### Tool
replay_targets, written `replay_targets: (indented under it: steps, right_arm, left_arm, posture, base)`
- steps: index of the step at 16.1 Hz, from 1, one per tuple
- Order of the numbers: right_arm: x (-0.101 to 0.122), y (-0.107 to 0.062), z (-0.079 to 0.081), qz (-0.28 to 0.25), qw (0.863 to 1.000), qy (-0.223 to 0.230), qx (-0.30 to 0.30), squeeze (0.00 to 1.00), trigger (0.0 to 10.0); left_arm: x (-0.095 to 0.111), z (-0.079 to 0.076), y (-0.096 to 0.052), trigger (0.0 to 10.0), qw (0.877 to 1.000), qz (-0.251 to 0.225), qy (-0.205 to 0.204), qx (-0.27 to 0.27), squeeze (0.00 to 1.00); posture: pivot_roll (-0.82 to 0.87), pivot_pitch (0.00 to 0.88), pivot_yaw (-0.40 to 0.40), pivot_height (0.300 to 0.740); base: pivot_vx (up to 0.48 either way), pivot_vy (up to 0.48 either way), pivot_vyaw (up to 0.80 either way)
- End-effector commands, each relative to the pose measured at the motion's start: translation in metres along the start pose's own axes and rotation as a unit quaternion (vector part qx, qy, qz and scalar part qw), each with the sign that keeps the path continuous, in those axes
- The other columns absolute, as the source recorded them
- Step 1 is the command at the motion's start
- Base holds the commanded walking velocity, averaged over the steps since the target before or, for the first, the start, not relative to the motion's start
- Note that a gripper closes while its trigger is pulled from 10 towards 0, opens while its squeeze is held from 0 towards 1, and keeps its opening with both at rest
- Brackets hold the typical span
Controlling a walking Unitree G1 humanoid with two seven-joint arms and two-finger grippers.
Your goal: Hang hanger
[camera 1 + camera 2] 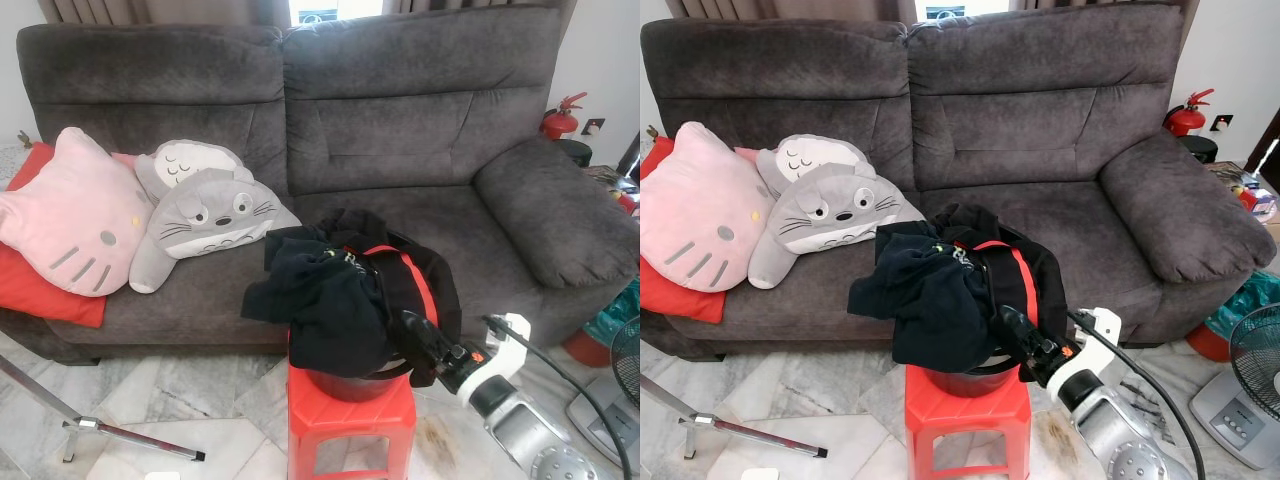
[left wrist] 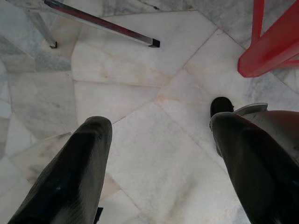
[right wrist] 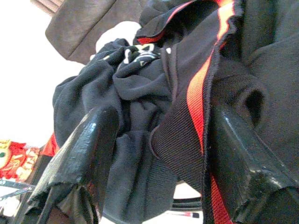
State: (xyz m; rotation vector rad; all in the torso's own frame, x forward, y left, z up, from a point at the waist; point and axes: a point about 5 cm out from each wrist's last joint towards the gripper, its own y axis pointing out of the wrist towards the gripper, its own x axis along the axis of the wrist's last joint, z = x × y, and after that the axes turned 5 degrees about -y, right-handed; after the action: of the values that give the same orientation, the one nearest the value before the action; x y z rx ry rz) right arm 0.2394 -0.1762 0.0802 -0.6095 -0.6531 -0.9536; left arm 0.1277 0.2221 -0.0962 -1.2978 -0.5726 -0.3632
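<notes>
- Where the red plastic stool (image 1: 350,420) stands on the marble floor (image 1: 190,400) in front of the dark grey sofa (image 1: 400,130), a heap of black clothes (image 1: 340,290) with a red stripe sits on top of it, spilling over a dark round container (image 1: 345,383) whose rim and part of its side show beneath the fabric.
- The hanger cannot be made out; if it is in the heap, the cloth hides it.
- The right tool (image 1: 418,335) reaches into the heap's right side from below; in the right wrist view its two black fingers (image 3: 88,144) stand apart with folds of black cloth and a red-striped ribbed hem (image 3: 196,93) between them, not clamped on anything.
- The right arm's silver body is cut off at the picture's lower edge, with a black cable (image 1: 570,370) looping beside it.
- The left tool (image 2: 159,163) hangs low over the floor, fingers spread wide, holding nothing; a stool leg (image 2: 271,46) and a metal stand foot (image 2: 103,23) lie beyond it.
- On the sofa's left sit a pink cat cushion (image 1: 65,215) over a red cushion (image 1: 50,290), partly covered, and two grey plush cushions (image 1: 200,210).
- A red fire extinguisher (image 1: 560,120) shows behind the sofa's right arm, and a fan (image 1: 1252,385) is cut off at the right edge.
</notes>
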Motion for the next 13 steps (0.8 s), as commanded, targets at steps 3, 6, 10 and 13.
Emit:
replay_targets:
  steps: [3,6,10,13]
  right_arm:
    - [-0.001,0.007,0.006,0.004,1.000,-0.009,0.021,0.00,10.0]
    - [0.003,0.014,0.010,0.000,0.999,-0.011,0.037,0.00,10.0]
    - [-0.005,0.019,0.002,0.012,1.000,-0.002,0.012,0.00,10.0]
    - [-0.009,0.020,0.000,0.018,1.000,0.004,0.008,0.00,10.0]
  left_arm:
    - [-0.002,0.003,0.000,10.0,1.000,0.010,0.005,0.003,0.00]
    - [-0.002,0.003,0.000,10.0,1.000,0.009,0.005,0.001,0.00]
    - [-0.002,0.001,0.000,10.0,1.000,0.010,0.005,-0.002,0.00]
    - [-0.002,0.000,0.000,10.0,1.000,0.010,0.004,-0.004,0.00]
  posture:
    - [-0.12,0.000,0.054,0.740]
    - [-0.12,0.000,0.053,0.740]
    - [-0.12,0.000,0.052,0.740]
    - [-0.12,0.000,0.052,0.740]
  base:
    - [0.000,0.000,0.00]
    - [0.000,0.000,0.00]
    - [0.000,0.000,0.00]
    - [0.000,0.000,0.00]
